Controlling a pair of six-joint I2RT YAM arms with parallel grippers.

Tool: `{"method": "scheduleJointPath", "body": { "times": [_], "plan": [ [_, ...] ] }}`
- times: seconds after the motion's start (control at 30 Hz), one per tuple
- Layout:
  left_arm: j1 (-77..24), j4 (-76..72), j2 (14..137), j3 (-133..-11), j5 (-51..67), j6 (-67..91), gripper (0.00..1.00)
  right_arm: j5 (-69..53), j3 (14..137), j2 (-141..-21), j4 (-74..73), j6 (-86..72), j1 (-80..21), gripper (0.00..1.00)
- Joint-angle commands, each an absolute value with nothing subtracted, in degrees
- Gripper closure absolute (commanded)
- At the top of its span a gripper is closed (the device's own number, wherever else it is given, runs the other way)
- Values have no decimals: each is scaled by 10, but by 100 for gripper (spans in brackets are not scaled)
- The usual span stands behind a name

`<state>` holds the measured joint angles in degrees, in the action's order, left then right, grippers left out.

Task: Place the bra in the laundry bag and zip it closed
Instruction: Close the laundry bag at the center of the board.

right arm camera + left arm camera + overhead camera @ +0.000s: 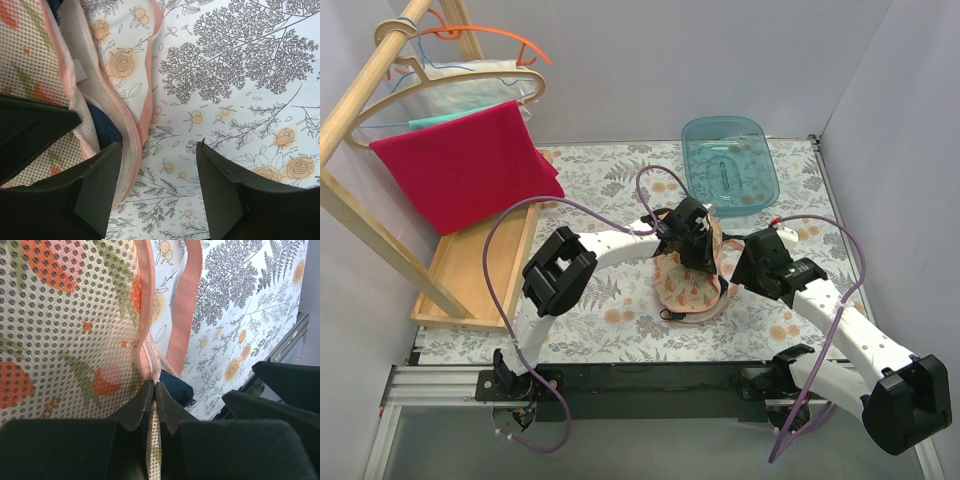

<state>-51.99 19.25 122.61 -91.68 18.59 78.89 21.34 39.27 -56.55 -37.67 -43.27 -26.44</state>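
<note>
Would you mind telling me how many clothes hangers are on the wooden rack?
2 that I can make out: an orange hanger at the top of the wooden rack, and a pale wooden hanger just below it, above the red towel. Others may be hidden.

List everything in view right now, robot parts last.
laundry bag: one, peach-pink with orange-red flowers, table centre
bra: one, dark navy, showing at the bag's edge
tub: one, translucent teal, far side of the table
towel: one, red, hanging on the rack at left
hangers: at least two, orange and pale wood, rack's top bar
rack: one, wooden, left of the table
tray: one, wooden, at the rack's foot
table cover: one, white floral, under everything
cables: two, purple, one off each arm
left arm: one, white and black, jaws shut on the bag's edge
right arm: one, white and black, jaws open beside the bag
</note>
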Motion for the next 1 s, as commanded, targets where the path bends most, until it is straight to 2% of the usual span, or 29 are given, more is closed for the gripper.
{"method": "scheduleJointPath", "body": {
  "times": [0.0, 0.1, 0.13, 0.17, 0.3, 0.43, 0.67, 0.77, 0.97],
  "plan": [
    [-526, 192, 1203, -943, 196, 788, 94, 225, 380, -566, -381, -446, -247, 31],
    [-530, 192, 1213, -955, 206, 782, 82, 179, 368, -562, -372, -432, -215, 31],
    [-532, 192, 1215, -959, 208, 779, 76, 167, 367, -559, -367, -429, -208, 31],
    [-535, 192, 1213, -961, 211, 773, 60, 154, 363, -556, -360, -421, -200, 31],
    [-546, 186, 1197, -963, 211, 744, 39, 44, 346, -541, -333, -395, -138, 30],
    [-551, 181, 1165, -943, 198, 711, 31, -81, 325, -540, -290, -367, -95, 30],
    [-553, 143, 1026, -852, 99, 679, 15, -149, 321, -530, -258, -352, -84, 30],
    [-552, 143, 955, -815, 22, 668, 2, -185, 319, -551, -250, -327, -85, 30],
    [-534, 157, 848, -731, -60, 670, 2, -194, 307, -578, -237, -316, -85, 30]
  ]
}}
